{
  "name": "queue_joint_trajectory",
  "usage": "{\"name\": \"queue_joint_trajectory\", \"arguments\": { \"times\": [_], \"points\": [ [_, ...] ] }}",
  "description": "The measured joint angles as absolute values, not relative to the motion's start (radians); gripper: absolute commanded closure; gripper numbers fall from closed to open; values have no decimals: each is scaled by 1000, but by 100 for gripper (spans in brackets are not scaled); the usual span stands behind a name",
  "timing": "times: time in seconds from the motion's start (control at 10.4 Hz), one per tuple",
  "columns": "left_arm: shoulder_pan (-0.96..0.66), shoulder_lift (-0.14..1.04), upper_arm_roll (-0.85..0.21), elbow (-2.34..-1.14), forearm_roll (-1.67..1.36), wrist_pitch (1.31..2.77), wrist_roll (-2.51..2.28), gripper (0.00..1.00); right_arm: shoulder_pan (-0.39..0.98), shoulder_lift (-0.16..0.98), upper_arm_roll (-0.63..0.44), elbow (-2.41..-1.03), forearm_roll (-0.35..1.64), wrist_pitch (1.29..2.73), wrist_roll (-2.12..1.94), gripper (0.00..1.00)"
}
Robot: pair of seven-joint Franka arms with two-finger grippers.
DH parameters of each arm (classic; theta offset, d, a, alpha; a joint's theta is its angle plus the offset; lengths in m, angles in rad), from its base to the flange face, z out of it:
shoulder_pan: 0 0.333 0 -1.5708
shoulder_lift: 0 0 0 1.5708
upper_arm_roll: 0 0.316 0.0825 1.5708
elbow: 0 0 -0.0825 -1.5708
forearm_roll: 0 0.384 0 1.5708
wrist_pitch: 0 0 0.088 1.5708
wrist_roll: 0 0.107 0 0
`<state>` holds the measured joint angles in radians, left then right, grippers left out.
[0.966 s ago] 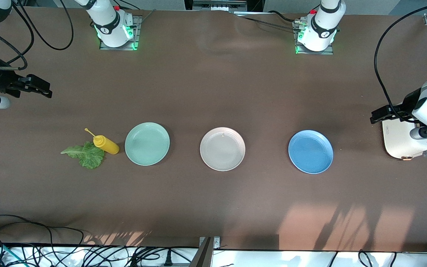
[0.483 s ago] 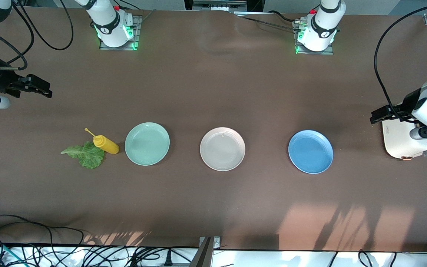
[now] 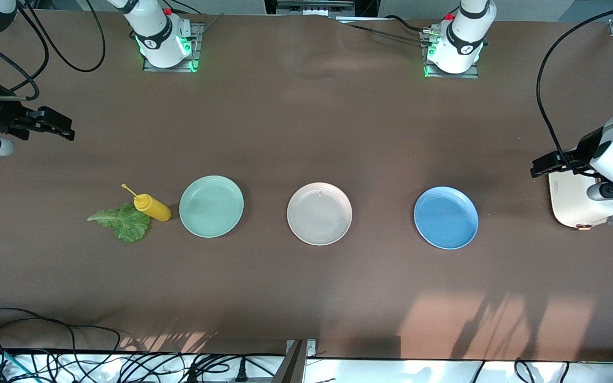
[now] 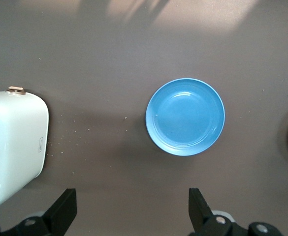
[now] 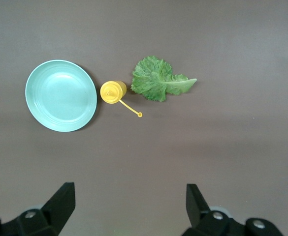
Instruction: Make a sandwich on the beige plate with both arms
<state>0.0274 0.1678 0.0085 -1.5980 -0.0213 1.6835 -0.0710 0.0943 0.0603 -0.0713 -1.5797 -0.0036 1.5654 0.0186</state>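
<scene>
Sandwich not started: round pale beige plate (image 3: 319, 213) sits bare between mint green plate (image 3: 211, 206) & blue plate (image 3: 446, 217). Ruffled green lettuce leaf (image 3: 121, 222) lies by mint plate. Left gripper (image 3: 543, 164) & right gripper (image 3: 56, 126) both wide, nothing held, waiting at table ends.

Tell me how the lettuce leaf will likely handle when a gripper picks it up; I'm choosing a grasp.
The lettuce leaf looks thin and ruffled, so it will probably flop and droop from a pinch. It lies flat on the table, so fingers may struggle to get under it. It seems light; pushing may slide it against the yellow bottle beside it.
</scene>
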Motion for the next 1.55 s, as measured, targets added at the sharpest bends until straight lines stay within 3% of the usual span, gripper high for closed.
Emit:
{"name": "queue_joint_trajectory", "arguments": {
  "times": [1.16, 1.55],
  "points": [
    [47, 168, 11, -1598, -21, 1683, -71, 0, 94, 60, -72, -1580, -4, 1565, 19, 0],
    [141, 169, 16, -1598, -14, 1684, 28, 0, 93, 60, -74, -1580, -4, 1565, 19, 0]
  ]
}}
